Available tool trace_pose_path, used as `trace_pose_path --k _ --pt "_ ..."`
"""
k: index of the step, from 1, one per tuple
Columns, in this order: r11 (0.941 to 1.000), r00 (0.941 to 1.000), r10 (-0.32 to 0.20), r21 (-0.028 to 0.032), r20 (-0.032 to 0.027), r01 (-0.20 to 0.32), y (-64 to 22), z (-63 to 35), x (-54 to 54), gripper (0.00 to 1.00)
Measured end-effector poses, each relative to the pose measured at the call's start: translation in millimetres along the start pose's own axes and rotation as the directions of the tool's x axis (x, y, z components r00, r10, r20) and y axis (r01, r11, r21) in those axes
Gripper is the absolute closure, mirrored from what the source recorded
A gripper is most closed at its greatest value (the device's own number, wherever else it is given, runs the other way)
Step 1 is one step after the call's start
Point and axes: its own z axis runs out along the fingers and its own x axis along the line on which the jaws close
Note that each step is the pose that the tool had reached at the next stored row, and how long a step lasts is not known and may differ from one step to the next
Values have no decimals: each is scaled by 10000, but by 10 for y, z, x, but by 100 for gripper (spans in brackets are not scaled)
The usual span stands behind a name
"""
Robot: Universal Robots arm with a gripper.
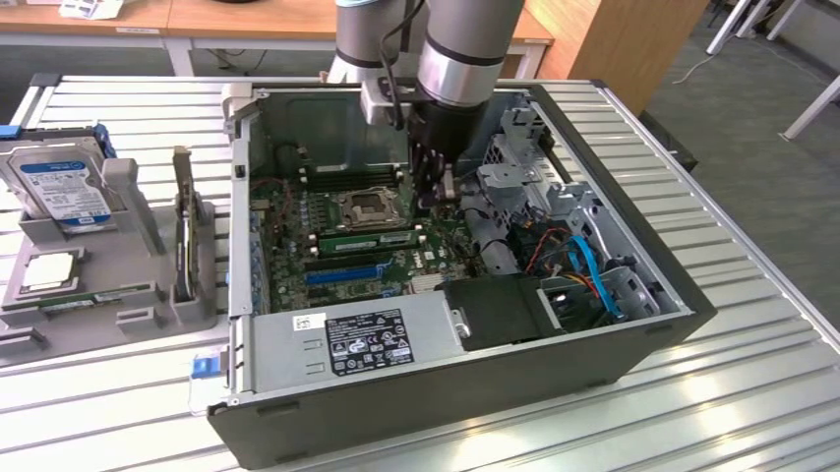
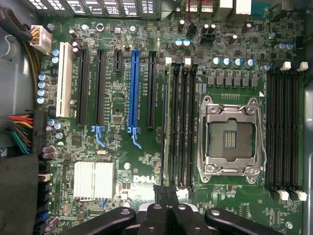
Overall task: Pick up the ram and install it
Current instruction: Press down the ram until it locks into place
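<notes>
The ram (image 1: pixel 370 237) (image 2: pixel 167 122) is a long, thin green stick with dark chips. It is sitting on edge in a memory slot of the motherboard (image 2: pixel 146 161), just beside the processor socket (image 2: pixel 230 139), inside the open computer case (image 1: pixel 525 393). Its long axis is running parallel to the blue slot (image 2: pixel 134 88), one end pointing toward my end effector (image 2: pixel 166 190). I am hovering close over that end, fingers closed together and gripping nothing.

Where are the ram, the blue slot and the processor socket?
ram (image 1: pixel 370 239), exterior view, middle of its green board.
blue slot (image 2: pixel 134 88), wrist view, middle of its length.
processor socket (image 2: pixel 230 142), wrist view, its centre.
</notes>
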Motion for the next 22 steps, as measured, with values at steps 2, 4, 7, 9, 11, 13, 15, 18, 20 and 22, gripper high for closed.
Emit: trace_pose_path --k 2,4,7,9,11,13,15,18,20,22 --pt "10000 10000 0 0 1 0 -1 22 0 90" --pt "10000 10000 0 -1 1 0 -2 42 0 90" --pt "10000 10000 0 -1 1 0 -3 72 0 90" --pt "10000 10000 0 -1 -1 0 -4 90 0 90" --pt "10000 10000 0 0 0 0 -5 108 0 90" --pt "10000 10000 0 -1 1 0 -6 125 0 90" --pt "10000 10000 0 0 1 0 -7 142 0 90" --pt "10000 10000 0 0 0 0 -8 165 0 90" --pt "10000 10000 0 0 1 0 -8 180 0 90" --pt "10000 10000 0 0 0 0 -9 194 0 90"
